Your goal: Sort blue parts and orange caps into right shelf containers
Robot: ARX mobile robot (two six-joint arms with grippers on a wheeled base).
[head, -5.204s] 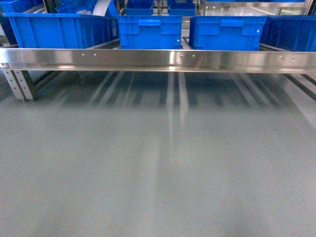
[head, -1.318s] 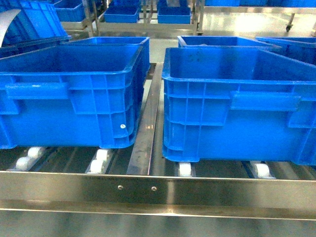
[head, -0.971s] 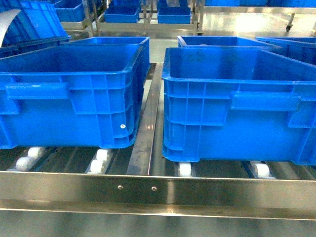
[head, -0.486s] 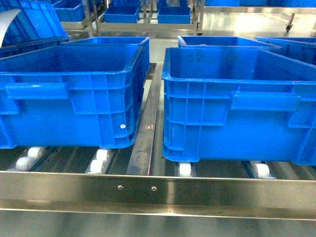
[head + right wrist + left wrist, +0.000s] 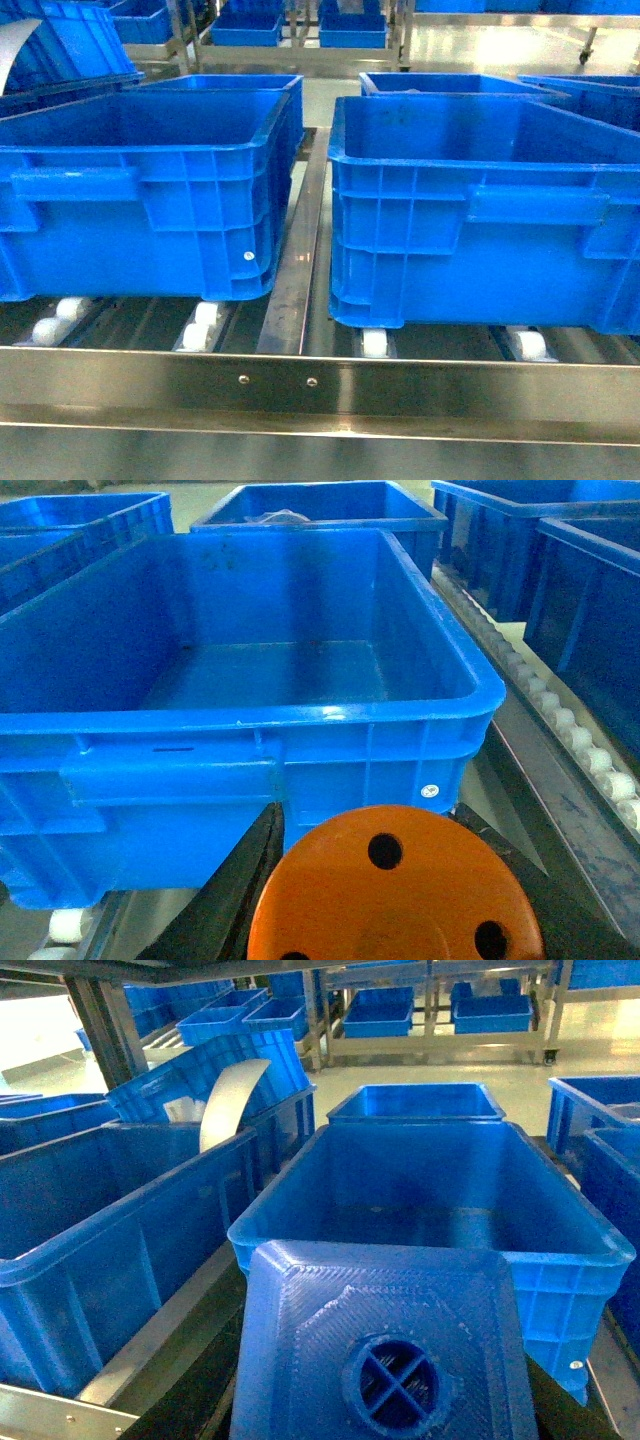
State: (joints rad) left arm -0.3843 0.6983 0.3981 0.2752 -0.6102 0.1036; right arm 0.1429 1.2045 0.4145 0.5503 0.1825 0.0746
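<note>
Blue part [image 5: 385, 1345] fills the bottom of the left wrist view, boss toward the camera — left gripper apparently clamped on it, though its fingers aren't clearly visible, so that's inferred from how the part sits. Orange cap [image 5: 395, 885] likewise sits at the bottom of the right wrist view with dark gripper fingers [image 5: 235, 895] flanking it — right gripper grasping the cap. Neither gripper shows in the head view.

Step in hand, as I read it: both loads carried, parked in front of the right shelf [image 5: 300, 385], ready to drop. Left crate [image 5: 150, 190] is ahead of the left arm, right crate [image 5: 480, 200] ahead of the right arm; both look empty inside.

Next move: lift each load over the near wall, push in past the rim, then let go. The part and cap both sit below or level with the near rims [image 5: 250, 720] — height needs to come first, not reach.

Clearance:
- Steel front rail runs across below the crates; the arms must clear it.
- Narrow gap between the two crates over the centre rail — don't release there.
- Open room above both crates; neighbouring crates close on either side.
</note>
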